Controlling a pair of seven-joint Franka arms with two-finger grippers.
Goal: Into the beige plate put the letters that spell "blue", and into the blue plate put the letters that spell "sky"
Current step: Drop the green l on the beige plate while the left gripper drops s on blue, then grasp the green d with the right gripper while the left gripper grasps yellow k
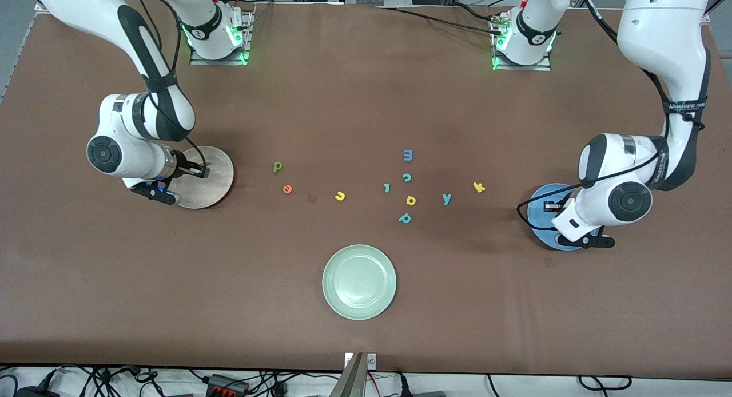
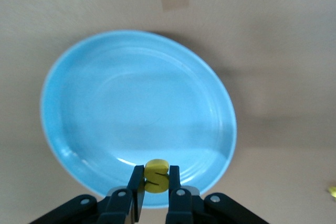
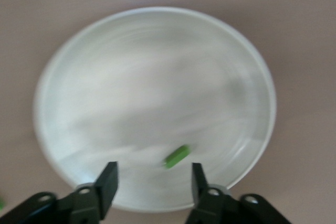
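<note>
Left gripper (image 2: 156, 182) pinches yellow s (image 2: 156, 175) over blue plate (image 2: 105, 93): lower before release. Right gripper (image 3: 152, 182) spread over beige plate (image 3: 131, 77), green bar (image 3: 177, 156) loose

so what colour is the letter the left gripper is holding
Yellow; the s shows best in the left wrist view.

The beige plate (image 1: 220, 182) holds the green bar (image 3: 177, 156), lying tilted. The yellow s (image 2: 156, 176) hangs above the blue plate (image 1: 540, 205). On the bench between the plates lie green b (image 1: 277, 167), orange e (image 1: 287, 189), yellow u (image 1: 339, 196), teal y (image 1: 446, 199) and yellow k (image 1: 479, 186).
</note>
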